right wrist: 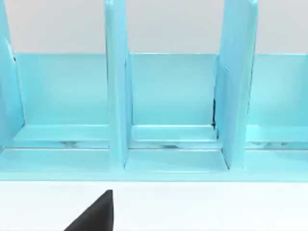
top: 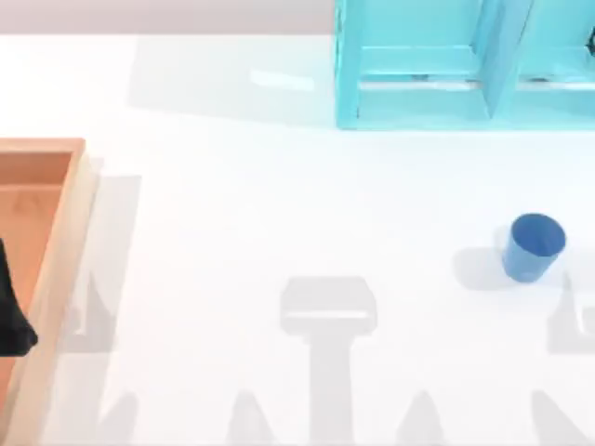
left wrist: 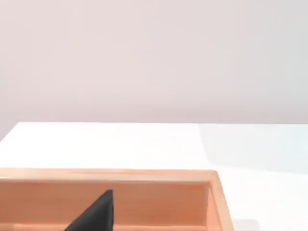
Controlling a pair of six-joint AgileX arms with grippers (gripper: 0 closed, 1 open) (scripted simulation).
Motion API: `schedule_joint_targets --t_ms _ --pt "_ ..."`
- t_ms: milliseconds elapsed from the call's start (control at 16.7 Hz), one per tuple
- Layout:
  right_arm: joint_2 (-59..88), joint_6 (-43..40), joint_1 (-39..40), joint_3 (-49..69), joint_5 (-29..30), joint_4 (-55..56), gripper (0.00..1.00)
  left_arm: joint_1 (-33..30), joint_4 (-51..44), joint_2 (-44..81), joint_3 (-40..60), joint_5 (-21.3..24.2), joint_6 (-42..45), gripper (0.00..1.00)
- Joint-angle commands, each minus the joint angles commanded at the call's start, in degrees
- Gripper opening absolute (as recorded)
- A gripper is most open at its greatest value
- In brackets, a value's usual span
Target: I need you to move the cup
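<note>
From my station, starting at the bench's left edge, I see an open-topped orange-brown wooden box (top: 58, 279) with light rims. A black piece of my left arm (top: 13, 321) hangs over its inside, near the top view's left border. In the left wrist view, one dark finger (left wrist: 96, 214) of the left gripper sits above the box's inner wall (left wrist: 159, 202); I cannot tell how far those jaws are parted, and I see nothing held between them.

The middle of the white bench (top: 279, 214) carries only grey shadows.

At the far edge, right of centre, stands the cyan shelf unit (top: 437, 65) with upright dividers. My right wrist view faces its compartments (right wrist: 173, 96), with one dark finger (right wrist: 96, 214) of the right gripper low in that view over the white surface before the shelf. I cannot tell those jaws' state either, and they touch nothing I can see.

The small plain blue cup (top: 534, 246) stands upright on the bench at the right side, well apart from the shelf unit and the box.

I can read no labels or writing anywhere.
</note>
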Motion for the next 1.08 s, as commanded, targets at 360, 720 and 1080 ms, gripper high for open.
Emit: schedule_joint_targets --t_ms 360,720,1080 --pt "6.0 0.6 0.7 5.9 0.0 -5.0 1.00 0.0 0.0 0.0 0.0 0.0 0.0 1.00" --pt "32.4 3.0 3.0 29.5 -0.1 -23.3 1.00 0.0 0.0 0.0 0.0 0.0 0.0 1.00" --pt "68.7 6.0 5.7 59.2 0.0 -45.8 1.00 0.0 0.0 0.0 0.0 0.0 0.0 1.00"
